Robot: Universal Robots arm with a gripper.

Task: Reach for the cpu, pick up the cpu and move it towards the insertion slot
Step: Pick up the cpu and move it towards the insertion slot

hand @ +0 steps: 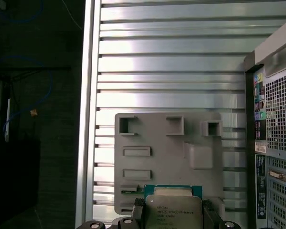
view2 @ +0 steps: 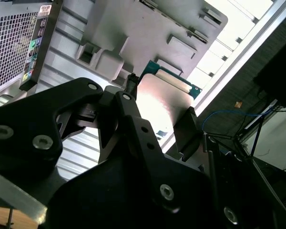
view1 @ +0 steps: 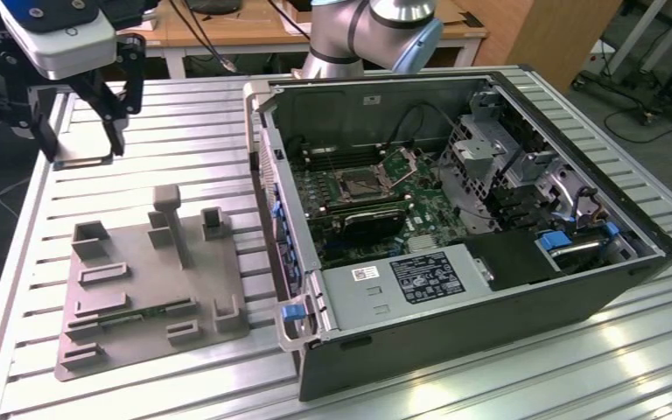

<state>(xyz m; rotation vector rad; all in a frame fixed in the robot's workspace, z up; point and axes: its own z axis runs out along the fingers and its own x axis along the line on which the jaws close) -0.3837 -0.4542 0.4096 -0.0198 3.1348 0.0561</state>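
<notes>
The pincer (view1: 80, 150) pinches the lifted cpu (hand: 174, 212); the insertion slot (view1: 366, 184) lies well apart, at three o'clock in the exterior view.

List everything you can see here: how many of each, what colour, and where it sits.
cpu: one, silvery top with green edge, held in the pincer, lifted off the table.
insertion slot: one, silver frame with dark centre, inside the computer case, flap raised.
tray: one, grey, on the table at the exterior view's left of the case.
circuit strip: one, green, lying in the tray.
computer case: one, black, lying open on the table.
table: one, silver slatted metal, under everything.
robot arm: two, one grey and blue, behind the case, the other carrying the pincer.
pincer: one, black, shut on the cpu.
</notes>
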